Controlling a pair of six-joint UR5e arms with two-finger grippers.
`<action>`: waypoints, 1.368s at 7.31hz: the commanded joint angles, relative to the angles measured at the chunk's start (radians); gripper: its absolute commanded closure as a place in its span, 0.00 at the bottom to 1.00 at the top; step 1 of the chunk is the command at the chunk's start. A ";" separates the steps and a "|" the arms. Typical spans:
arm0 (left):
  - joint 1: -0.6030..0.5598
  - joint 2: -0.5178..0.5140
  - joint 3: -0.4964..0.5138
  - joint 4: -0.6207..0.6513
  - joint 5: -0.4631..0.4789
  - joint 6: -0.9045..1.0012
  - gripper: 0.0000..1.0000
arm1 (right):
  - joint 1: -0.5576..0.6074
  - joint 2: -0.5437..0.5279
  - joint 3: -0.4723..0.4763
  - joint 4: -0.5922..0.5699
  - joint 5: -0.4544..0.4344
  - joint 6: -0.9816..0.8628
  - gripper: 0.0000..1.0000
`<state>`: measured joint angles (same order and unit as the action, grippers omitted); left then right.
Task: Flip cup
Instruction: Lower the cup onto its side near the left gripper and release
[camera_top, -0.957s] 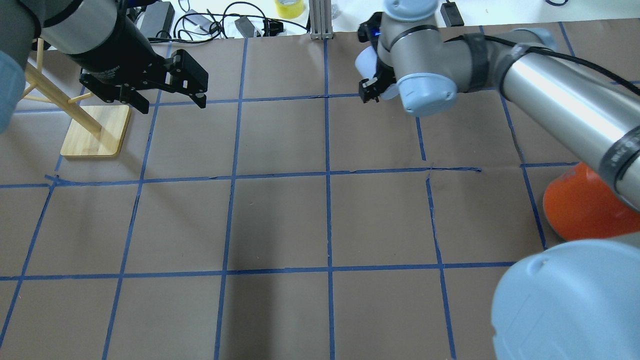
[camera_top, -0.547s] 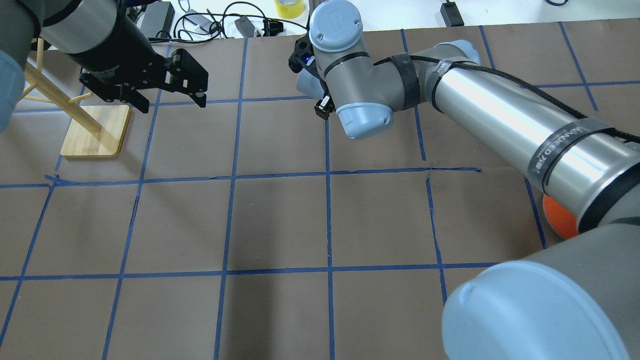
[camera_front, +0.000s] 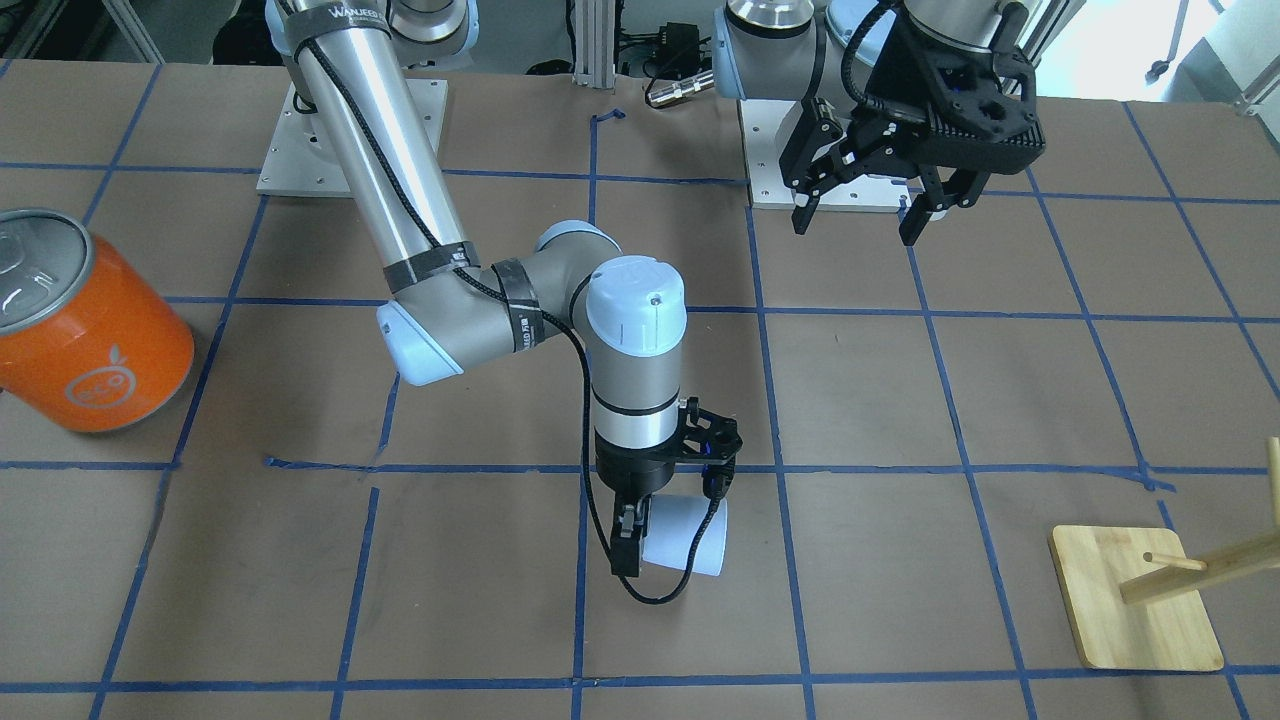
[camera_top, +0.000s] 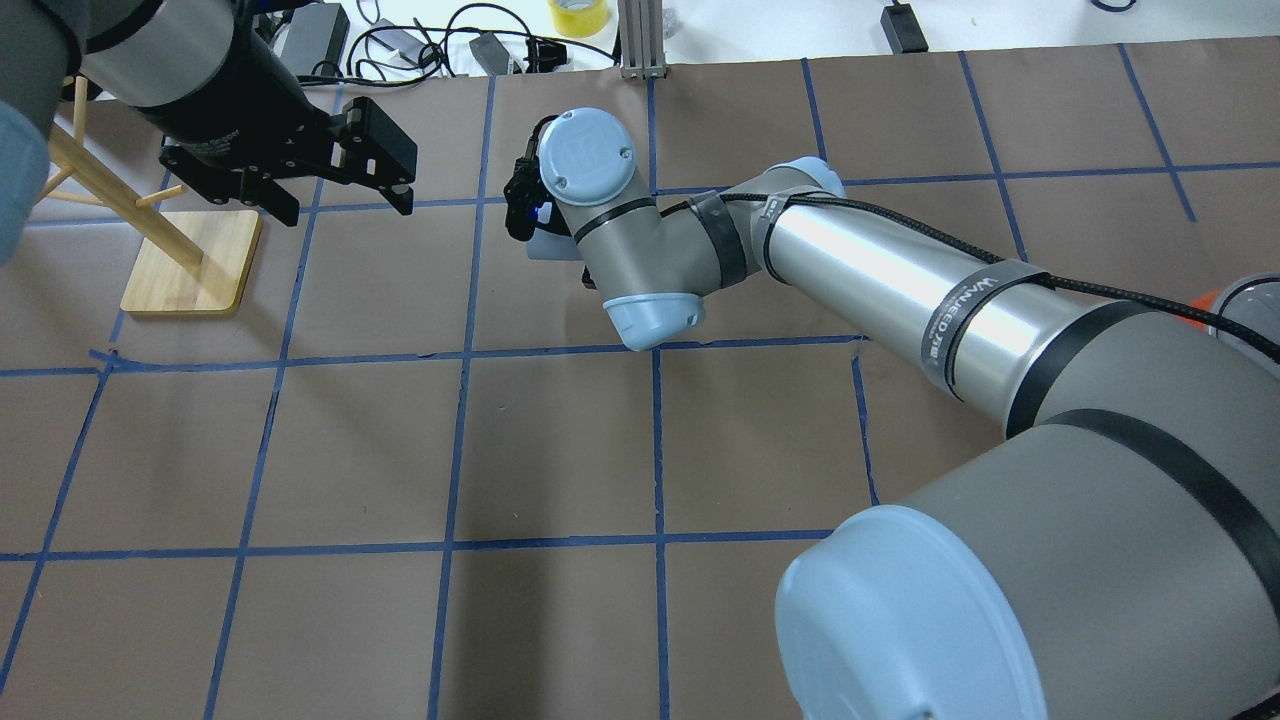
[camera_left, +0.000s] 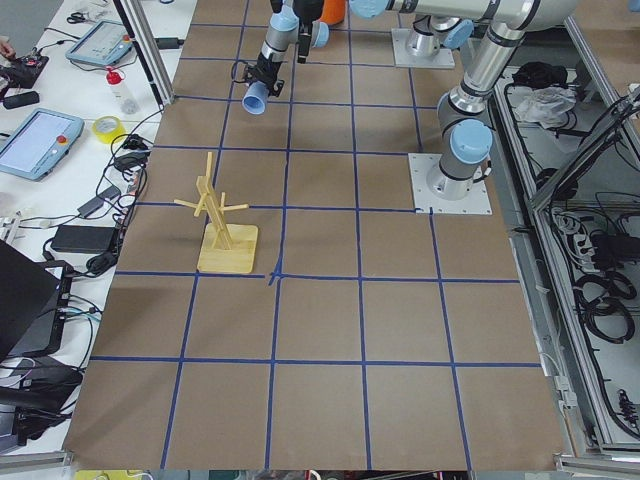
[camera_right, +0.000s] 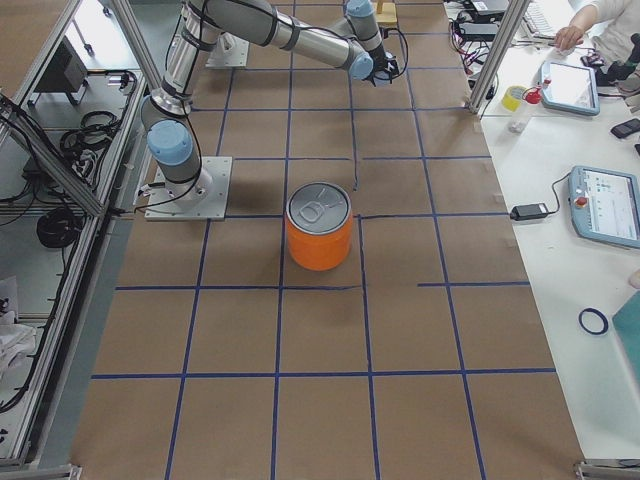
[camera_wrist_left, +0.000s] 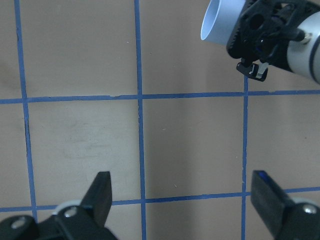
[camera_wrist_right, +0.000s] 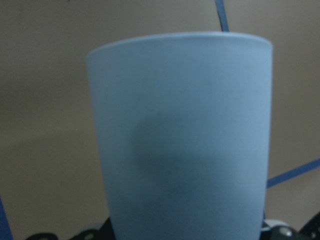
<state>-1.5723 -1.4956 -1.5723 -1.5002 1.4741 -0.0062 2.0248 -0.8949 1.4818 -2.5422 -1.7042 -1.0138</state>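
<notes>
The right pincer (camera_front: 668, 528) is clamped on the cup (camera_front: 688, 542), one finger on each side of its pale wall. The cup lies on its side in that grip, with its mouth turned toward the robot's left. The right wrist view is filled with the cup's wall (camera_wrist_right: 182, 135), brown counter behind it. In the front view it sits over the square just beside the middle tape line, on the side of the counter (camera_front: 1000, 380) far from the robot's base. It is held clear of the paper.

The left pincer (camera_top: 345, 207) is spread wide and holds nothing. It hangs over the counter near the wooden stand (camera_top: 190, 262). Its own camera shows both fingers (camera_wrist_left: 100, 192) far apart and the cup (camera_wrist_left: 219, 25) at the upper right.

A second ago the right arm held the cup over the far right squares. Half a second ago it reached the middle tape line, and now it is past that line, closer to the left pincer. The left pincer has stayed in place, just as wide. The orange can (camera_front: 90, 340), plain at the overhead view's right edge before, is now almost hidden behind the right arm.
</notes>
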 joint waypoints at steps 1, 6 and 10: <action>0.000 -0.002 0.000 0.000 -0.008 0.000 0.00 | 0.029 0.011 0.034 -0.013 0.001 -0.088 0.92; -0.002 -0.002 -0.003 0.000 0.002 0.000 0.00 | 0.047 0.001 0.092 -0.003 -0.003 -0.078 0.80; 0.000 -0.002 -0.005 0.000 0.002 0.000 0.00 | 0.055 0.002 0.092 -0.001 -0.002 -0.075 0.56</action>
<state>-1.5736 -1.4973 -1.5763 -1.4998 1.4722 -0.0061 2.0787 -0.8918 1.5738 -2.5442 -1.7060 -1.0909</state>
